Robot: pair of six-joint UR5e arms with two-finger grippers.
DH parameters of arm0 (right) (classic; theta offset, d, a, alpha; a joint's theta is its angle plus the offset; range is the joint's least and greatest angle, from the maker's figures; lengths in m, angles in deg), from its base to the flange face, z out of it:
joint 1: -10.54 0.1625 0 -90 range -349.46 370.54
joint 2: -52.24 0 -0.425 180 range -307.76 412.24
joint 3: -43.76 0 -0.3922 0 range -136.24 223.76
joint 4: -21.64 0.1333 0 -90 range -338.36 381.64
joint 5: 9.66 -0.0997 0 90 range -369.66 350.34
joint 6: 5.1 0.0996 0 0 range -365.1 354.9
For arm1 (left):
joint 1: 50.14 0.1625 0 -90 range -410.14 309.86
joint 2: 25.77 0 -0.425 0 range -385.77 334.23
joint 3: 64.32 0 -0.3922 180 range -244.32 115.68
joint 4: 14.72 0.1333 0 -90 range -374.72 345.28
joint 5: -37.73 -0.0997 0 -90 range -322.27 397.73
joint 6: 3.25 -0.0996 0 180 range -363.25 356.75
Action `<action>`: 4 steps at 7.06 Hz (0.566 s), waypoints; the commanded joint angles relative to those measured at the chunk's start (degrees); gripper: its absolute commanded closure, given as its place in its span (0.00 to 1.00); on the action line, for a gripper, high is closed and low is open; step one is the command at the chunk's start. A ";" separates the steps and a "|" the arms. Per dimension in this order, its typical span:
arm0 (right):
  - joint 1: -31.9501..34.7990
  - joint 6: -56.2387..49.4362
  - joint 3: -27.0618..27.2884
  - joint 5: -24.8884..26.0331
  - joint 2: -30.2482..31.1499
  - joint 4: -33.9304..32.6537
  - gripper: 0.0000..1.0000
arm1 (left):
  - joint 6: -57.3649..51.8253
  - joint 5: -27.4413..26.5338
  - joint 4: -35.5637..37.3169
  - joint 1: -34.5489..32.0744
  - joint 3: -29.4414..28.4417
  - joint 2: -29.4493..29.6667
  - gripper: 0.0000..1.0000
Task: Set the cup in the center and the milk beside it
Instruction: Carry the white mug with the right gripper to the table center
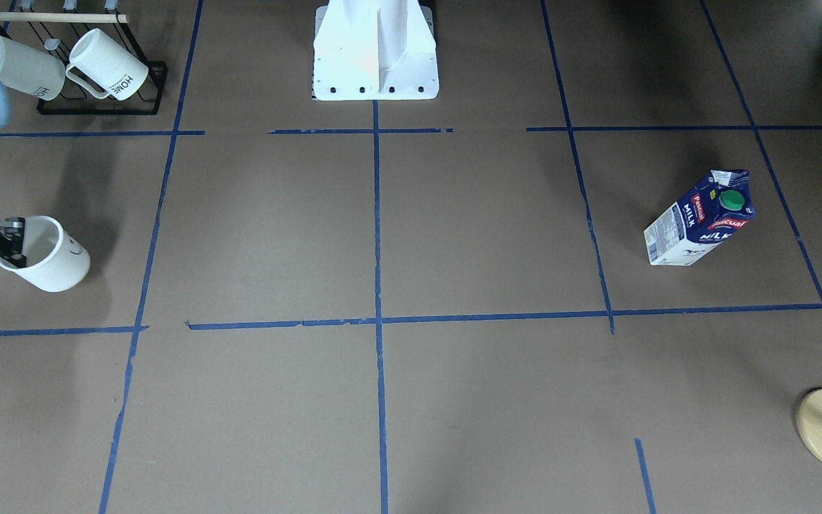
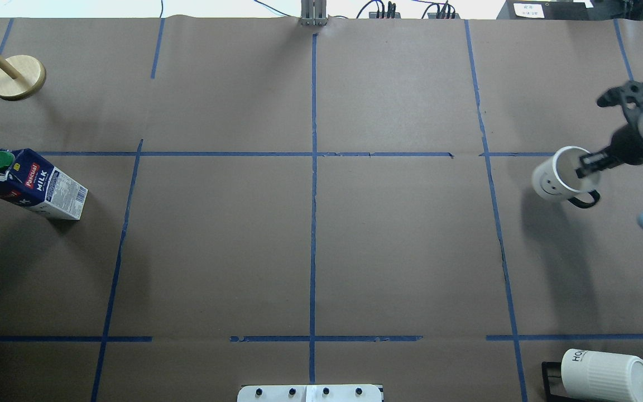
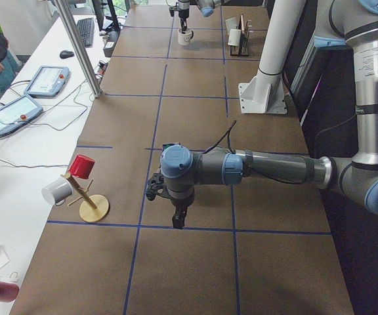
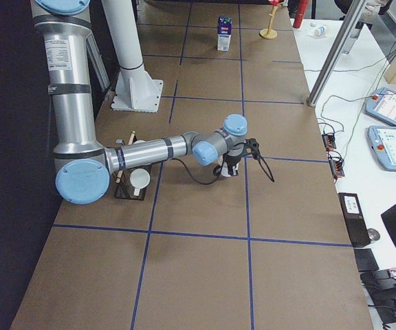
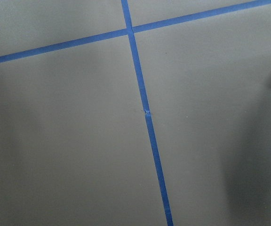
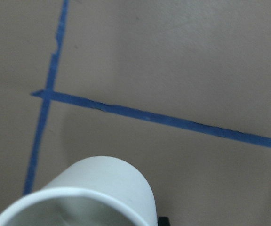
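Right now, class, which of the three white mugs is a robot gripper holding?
The smooth smiley-face mug, clamped at its rim by the right gripper; the two ribbed HOME mugs sit untouched on the black rack.

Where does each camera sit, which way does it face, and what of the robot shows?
Front-facing: across the table, facing the robot; base at top, right gripper holding the cup at left.
Overhead: behind the robot, looking forward; right arm enters at right.
Exterior left: table end; left arm near.
Exterior right: opposite end; right arm near.
Left wrist: down on tape; no fingers show.
Right wrist: down over cup's rim.
Shared: front-facing and overhead show cup and milk, mirrored.
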 commanded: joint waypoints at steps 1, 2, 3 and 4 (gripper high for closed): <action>-6.40 9.83 0.00 0.75 -14.39 -12.73 0.99 | 0.06 0.00 -0.03 0.00 0.53 0.00 0.00; -11.05 16.32 -1.05 5.80 -21.68 -18.80 0.99 | -0.03 -0.08 -0.03 0.00 0.62 0.00 0.00; -14.49 22.30 -3.41 8.55 -27.23 -20.26 0.99 | -0.03 0.00 -0.03 0.00 0.62 0.00 0.00; -17.05 27.76 -7.17 9.19 -32.42 -20.27 0.99 | -0.03 0.00 0.06 0.00 0.62 0.00 0.00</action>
